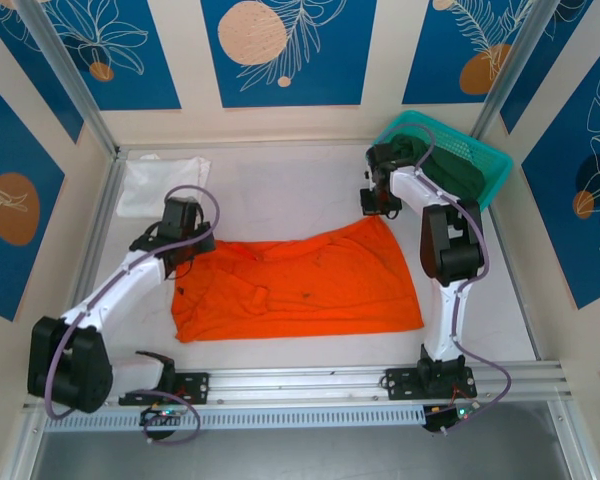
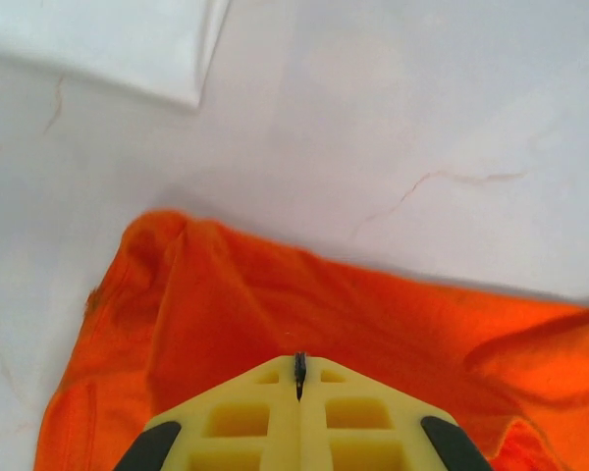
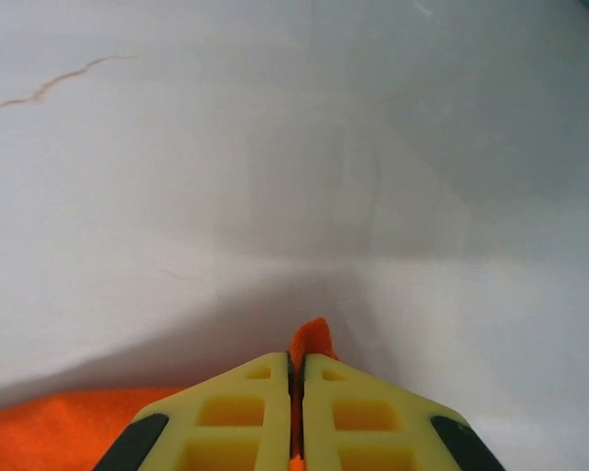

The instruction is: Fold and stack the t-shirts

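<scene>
Starting at the near edge, I've got the orange t-shirt spread across the middle of the table, just beyond the two arm bases. It's bright and plain, lying mostly flat but rumpled, with creases across the left half. Its near hem runs roughly straight, and its far right corner is pulled up into a peak. On my left wrist camera, the left gripper is pressed shut right over the far left corner of the orange cloth. A sleeve bunches up in front of it, and I can't tell whether any fabric is actually pinched. On the right wrist camera, the right gripper is closed on that raised far right corner. A tongue of orange pokes out between the yellow fingers, and the bare white tabletop lies ahead. Further back on the left, the white t-shirt lies folded in the far corner, well apart from the orange one. At the far right corner sits the teal basket, with the dark green t-shirt heaped inside, just behind the right arm.
</scene>
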`<state>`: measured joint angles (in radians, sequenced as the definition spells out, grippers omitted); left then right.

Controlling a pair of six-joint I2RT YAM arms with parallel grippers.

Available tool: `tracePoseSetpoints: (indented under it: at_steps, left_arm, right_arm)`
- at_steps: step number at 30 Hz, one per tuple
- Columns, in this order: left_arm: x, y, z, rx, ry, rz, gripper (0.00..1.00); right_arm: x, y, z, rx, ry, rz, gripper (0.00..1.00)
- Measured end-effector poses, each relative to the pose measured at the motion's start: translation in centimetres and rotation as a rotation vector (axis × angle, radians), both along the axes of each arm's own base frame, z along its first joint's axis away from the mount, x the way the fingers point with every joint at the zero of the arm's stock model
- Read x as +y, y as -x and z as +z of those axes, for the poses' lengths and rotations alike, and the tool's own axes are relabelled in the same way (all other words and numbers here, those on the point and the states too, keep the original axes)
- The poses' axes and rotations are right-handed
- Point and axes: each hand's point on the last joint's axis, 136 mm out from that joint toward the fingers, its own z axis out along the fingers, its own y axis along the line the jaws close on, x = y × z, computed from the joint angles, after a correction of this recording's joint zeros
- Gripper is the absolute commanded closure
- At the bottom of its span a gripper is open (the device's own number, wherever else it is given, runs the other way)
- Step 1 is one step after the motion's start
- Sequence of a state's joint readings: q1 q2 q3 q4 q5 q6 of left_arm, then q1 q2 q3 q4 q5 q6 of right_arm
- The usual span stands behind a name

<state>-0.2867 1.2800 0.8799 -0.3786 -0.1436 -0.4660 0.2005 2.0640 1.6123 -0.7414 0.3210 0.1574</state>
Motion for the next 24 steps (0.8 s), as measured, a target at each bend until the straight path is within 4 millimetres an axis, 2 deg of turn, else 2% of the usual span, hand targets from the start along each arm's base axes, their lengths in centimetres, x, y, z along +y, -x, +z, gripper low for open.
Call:
tracePoseSetpoints:
  at_steps: [4,7,11,15,24]
  left_arm:
    - [-0.6,-2.8,1.1,-0.019,-0.024,-0.033,1.00]
    - [-1.0,-4.8,1.7,-0.028,-0.029,-0.064,1.00]
    - [-1.5,-7.2,2.8,-0.039,-0.039,-0.123,1.00]
    - [-1.9,-9.8,4.0,-0.056,-0.042,-0.171,1.00]
    - [-2.6,-15.8,4.7,-0.069,-0.056,-0.229,1.00]
  right_arm:
    - [-0.5,0.9,0.5,0.005,0.015,-0.039,0.91]
    - [-1.0,1.7,0.2,0.022,0.023,-0.070,0.93]
    - [-1.5,3.6,-0.3,0.065,0.026,-0.107,0.93]
    - [-2.0,5.1,0.2,0.075,0.021,-0.140,0.93]
    - [-2.8,6.0,0.7,0.085,-0.030,-0.232,0.95]
